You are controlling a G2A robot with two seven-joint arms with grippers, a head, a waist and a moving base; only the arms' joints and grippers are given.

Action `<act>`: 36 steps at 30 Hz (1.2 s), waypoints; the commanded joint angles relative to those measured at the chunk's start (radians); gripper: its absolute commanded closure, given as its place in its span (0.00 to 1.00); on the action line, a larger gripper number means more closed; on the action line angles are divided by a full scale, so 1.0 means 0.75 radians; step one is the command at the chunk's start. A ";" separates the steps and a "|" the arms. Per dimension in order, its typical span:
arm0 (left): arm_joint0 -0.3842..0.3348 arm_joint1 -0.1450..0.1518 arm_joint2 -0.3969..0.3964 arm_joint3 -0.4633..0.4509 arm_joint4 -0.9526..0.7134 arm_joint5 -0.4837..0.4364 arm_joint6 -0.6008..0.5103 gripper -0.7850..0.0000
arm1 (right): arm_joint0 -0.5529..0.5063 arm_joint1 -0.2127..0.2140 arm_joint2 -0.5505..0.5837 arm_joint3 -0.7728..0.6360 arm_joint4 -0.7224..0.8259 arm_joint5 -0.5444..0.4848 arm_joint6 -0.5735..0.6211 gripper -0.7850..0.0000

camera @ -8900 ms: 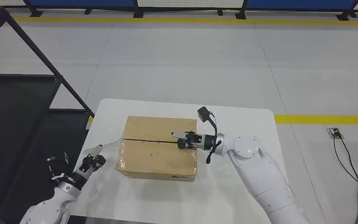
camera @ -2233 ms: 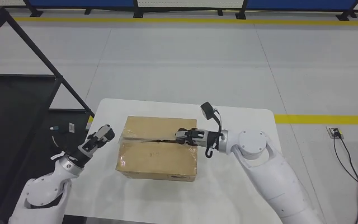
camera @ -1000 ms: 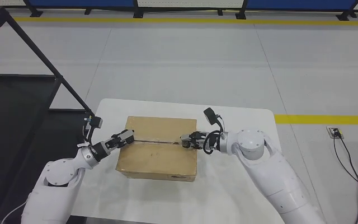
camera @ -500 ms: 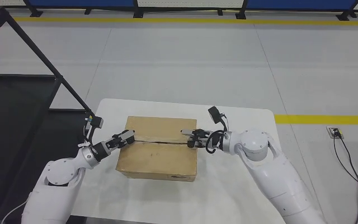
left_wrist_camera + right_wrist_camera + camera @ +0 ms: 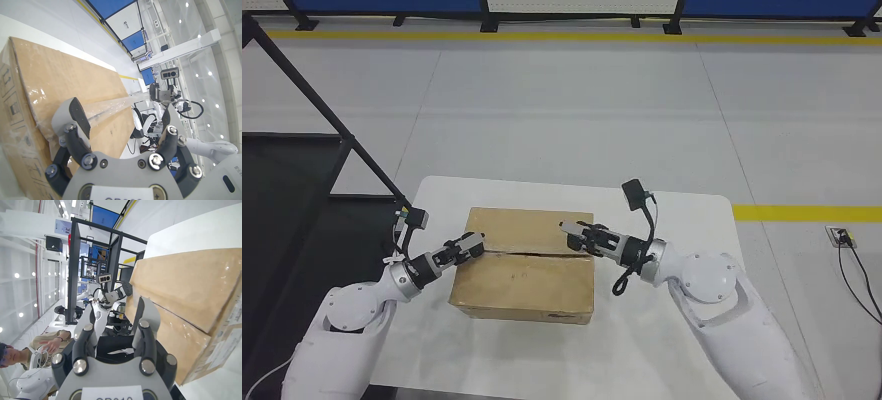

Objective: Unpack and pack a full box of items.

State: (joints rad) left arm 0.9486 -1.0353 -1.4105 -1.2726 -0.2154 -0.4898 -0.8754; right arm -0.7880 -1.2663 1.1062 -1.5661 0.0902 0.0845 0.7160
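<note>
Closed box (image 5: pixel 524 265), left gripper (image 5: pixel 470 246) and right gripper (image 5: pixel 572 231) at its ends, both released.
Left wrist view adds clear tape (image 5: pixel 105 108) on the seam, which runs along the long axis, left to right.

Brown cardboard box (image 5: pixel 522 272) lies flat, top flaps closed, clear tape (image 5: pixel 107 108) along its seam

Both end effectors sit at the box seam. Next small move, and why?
Probably close the right end effector on the loose clear tape and pull it off: the box is closed, its seam gapes at that end, and the end effector is open.
</note>
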 commanded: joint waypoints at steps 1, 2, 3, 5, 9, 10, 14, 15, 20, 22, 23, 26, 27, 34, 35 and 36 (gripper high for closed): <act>0.001 0.001 0.002 0.000 0.000 -0.001 0.001 0.00 | 0.033 -0.008 -0.023 0.034 0.006 -0.005 -0.022 0.96; 0.001 0.001 0.003 -0.001 -0.001 -0.001 0.002 0.00 | 0.046 -0.013 -0.032 0.045 0.010 -0.021 -0.041 0.96; 0.002 0.001 0.004 -0.002 -0.003 -0.002 0.002 0.00 | 0.054 -0.016 -0.037 0.051 0.022 -0.047 -0.057 1.00; 0.002 0.001 0.007 -0.005 -0.006 -0.002 0.004 0.00 | 0.051 -0.019 -0.034 0.049 0.014 -0.095 -0.105 1.00; 0.004 0.002 0.011 -0.009 -0.009 -0.007 0.005 0.00 | 0.064 -0.022 -0.052 0.062 0.033 -0.074 -0.037 1.00; 0.004 0.002 0.012 -0.008 -0.009 -0.006 0.005 0.00 | 0.076 -0.024 -0.065 0.079 0.026 -0.053 -0.027 1.00; 0.003 0.003 0.016 -0.005 -0.014 -0.007 0.005 0.00 | 0.148 -0.044 -0.133 0.177 0.022 0.006 -0.030 1.00; 0.002 0.003 0.017 -0.004 -0.014 -0.006 0.004 0.00 | 0.170 -0.051 -0.149 0.205 0.021 0.019 -0.042 1.00; -0.001 0.005 0.021 -0.001 -0.016 -0.008 0.002 0.00 | 0.299 -0.087 -0.219 0.398 0.076 0.173 -0.024 1.00; -0.002 0.005 0.022 -0.001 -0.016 -0.010 0.003 0.00 | 0.364 -0.101 -0.247 0.488 0.106 0.211 0.049 1.00; -0.002 0.005 0.023 -0.001 -0.019 -0.012 0.003 0.00 | 0.390 -0.108 -0.263 0.532 0.112 0.224 0.081 1.00; -0.001 0.007 0.022 -0.003 -0.022 -0.014 0.006 0.00 | 0.448 -0.127 -0.313 0.632 0.113 0.262 0.146 1.00; 0.000 0.007 0.022 -0.003 -0.023 -0.013 0.006 0.00 | 0.466 -0.133 -0.327 0.656 0.114 0.270 0.165 1.00; -0.003 0.009 0.024 -0.001 -0.024 -0.013 0.007 0.00 | 0.527 -0.163 -0.396 0.771 0.094 0.262 0.223 1.00; -0.003 0.009 0.024 -0.001 -0.025 -0.013 0.007 0.00 | 0.531 -0.166 -0.405 0.777 0.083 0.255 0.228 1.00; -0.004 0.010 0.025 0.000 -0.025 -0.013 0.007 0.00 | 0.535 -0.168 -0.419 0.777 0.059 0.236 0.251 1.00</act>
State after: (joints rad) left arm 0.9460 -1.0282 -1.3921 -1.2730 -0.2341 -0.4995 -0.8701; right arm -0.3893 -1.3910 0.8007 -0.9837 0.1492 0.2728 0.8907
